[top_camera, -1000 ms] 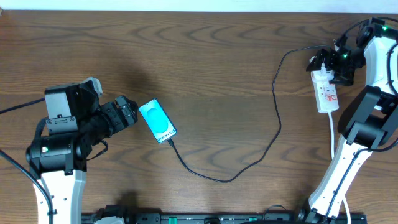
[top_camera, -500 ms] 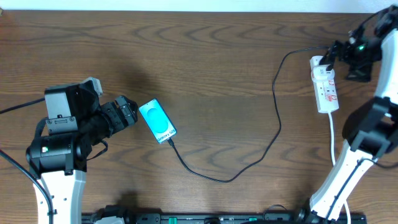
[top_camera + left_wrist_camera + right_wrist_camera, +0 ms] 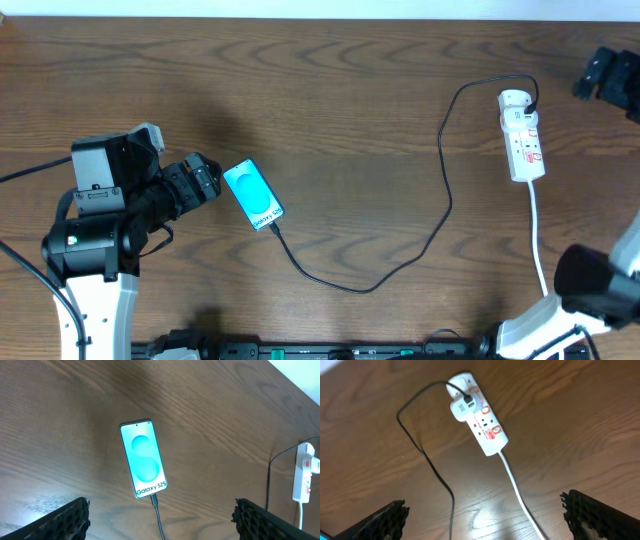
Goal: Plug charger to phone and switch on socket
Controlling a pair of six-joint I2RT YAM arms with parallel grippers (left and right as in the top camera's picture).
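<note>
Beside left tool (image 3: 208, 180), phone (image 3: 253, 195) with charger (image 3: 362, 290).

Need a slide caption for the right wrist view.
Right gripper open above the socket, charger plugged into it.

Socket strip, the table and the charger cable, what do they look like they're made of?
The socket looks like smooth white moulded plastic, rounded end. The table shows dark wood grain with a glare patch, so sealed wood or laminate. The charger cable looks matte black, rubbery.
</note>
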